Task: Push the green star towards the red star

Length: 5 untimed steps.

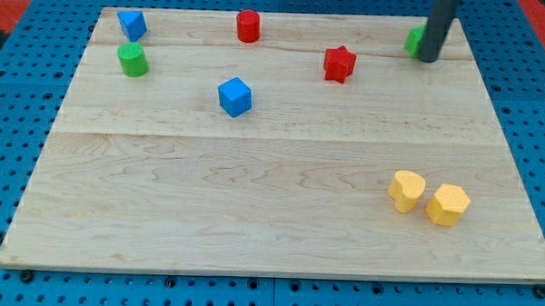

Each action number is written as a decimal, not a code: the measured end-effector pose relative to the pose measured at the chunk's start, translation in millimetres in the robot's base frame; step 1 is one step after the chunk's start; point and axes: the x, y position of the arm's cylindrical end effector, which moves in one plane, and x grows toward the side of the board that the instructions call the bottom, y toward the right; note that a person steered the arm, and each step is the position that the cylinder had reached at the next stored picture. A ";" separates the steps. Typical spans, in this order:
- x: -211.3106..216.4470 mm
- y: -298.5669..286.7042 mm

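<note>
A lab bench — wooden board [279,217] on blue perforated plate [20,81], toy blocks scattered.

You are looking at a pale, smooth wooden board [279,217] with visible grain, lying on blue perforated matting [12,71], carrying matt painted-looking blocks.

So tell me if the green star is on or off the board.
On. The green star sits near the wooden board's top-right edge, partly hidden behind my tip.

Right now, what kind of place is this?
Probably a robot lab bench: a wooden board on a blue pegboard, small blocks like the red star, and my tip beside the green star.
</note>
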 end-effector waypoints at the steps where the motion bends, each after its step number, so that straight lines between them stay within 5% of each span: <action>1: -26.0 6.5; 4: -70.6 47.8; 5: -68.1 -6.0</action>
